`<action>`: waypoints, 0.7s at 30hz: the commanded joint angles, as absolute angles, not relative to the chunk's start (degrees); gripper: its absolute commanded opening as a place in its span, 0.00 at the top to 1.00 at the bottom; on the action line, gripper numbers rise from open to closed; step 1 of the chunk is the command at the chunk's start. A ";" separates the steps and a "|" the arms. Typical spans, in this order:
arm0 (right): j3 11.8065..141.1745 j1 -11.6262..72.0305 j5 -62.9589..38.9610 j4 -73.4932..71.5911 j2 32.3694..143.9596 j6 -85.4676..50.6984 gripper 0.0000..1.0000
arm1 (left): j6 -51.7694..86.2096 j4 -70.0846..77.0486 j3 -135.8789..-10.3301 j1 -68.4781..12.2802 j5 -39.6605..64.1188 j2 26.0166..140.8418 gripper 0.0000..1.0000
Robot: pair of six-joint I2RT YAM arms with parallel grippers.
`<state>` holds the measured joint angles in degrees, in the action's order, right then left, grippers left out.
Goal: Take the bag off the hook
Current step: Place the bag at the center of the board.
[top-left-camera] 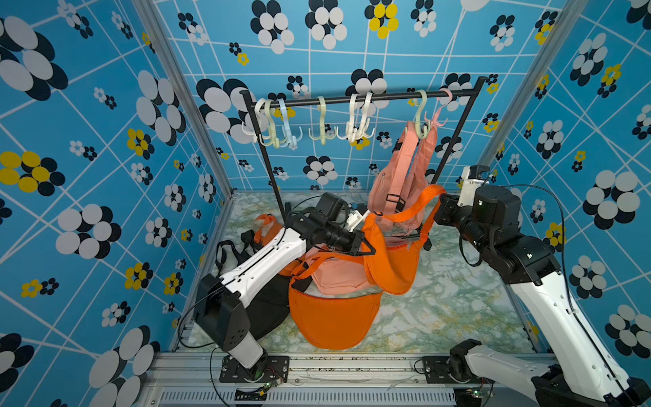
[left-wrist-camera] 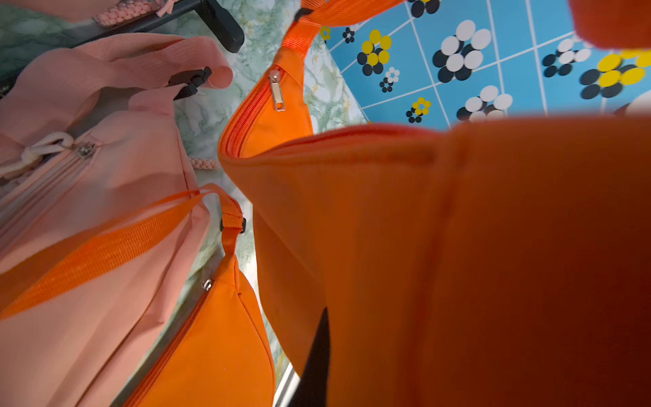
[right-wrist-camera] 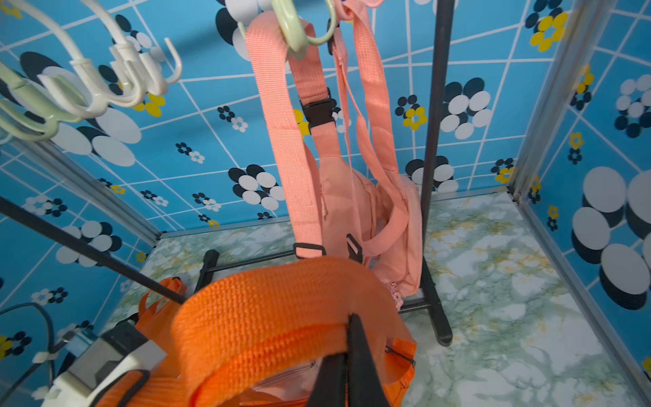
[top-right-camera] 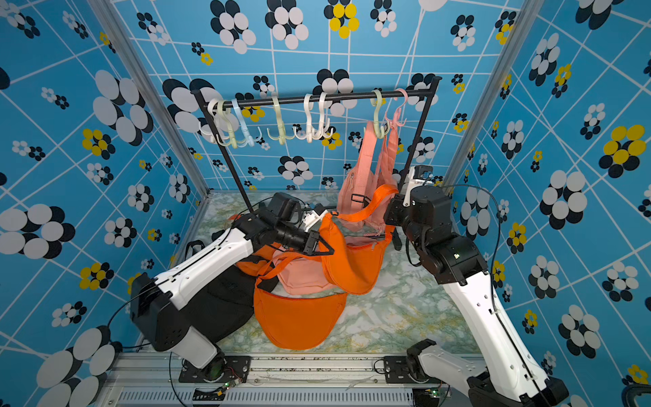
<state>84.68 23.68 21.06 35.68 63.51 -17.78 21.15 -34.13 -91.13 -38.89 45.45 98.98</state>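
Right gripper (right-wrist-camera: 348, 327) tight on orange strap (right-wrist-camera: 267, 310)

Hooks (top-left-camera: 321, 118): 8, on 1 rail (top-left-camera: 387, 94) — orange bags (top-left-camera: 334, 317): 3, pink bags (top-left-camera: 382, 190): prob. 3, black bag (top-left-camera: 271, 310): 1.

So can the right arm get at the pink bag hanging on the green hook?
Probably not yet: the right tool is shut on the orange strap. The pink bag hangs just beyond it on the green hook, nothing else between.
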 commanded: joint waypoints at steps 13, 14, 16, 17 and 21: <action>78.67 12.03 19.54 33.89 67.73 -22.15 1.00 | 18.69 -38.95 -128.10 -49.03 35.47 135.24 1.00; 78.48 11.58 17.99 33.45 67.98 -22.76 1.00 | 19.04 -38.74 -129.03 -49.03 34.66 136.10 1.00; 78.01 11.04 15.54 32.42 68.20 -23.58 1.00 | 19.86 -37.71 -129.17 -49.00 33.86 136.97 1.00; 77.86 10.86 14.58 32.02 68.28 -24.13 1.00 | 20.12 -37.09 -128.92 -49.00 33.40 137.18 1.00; 75.67 10.71 9.95 31.20 67.95 -27.35 1.00 | 21.43 -34.66 -126.92 -49.01 31.18 137.57 1.00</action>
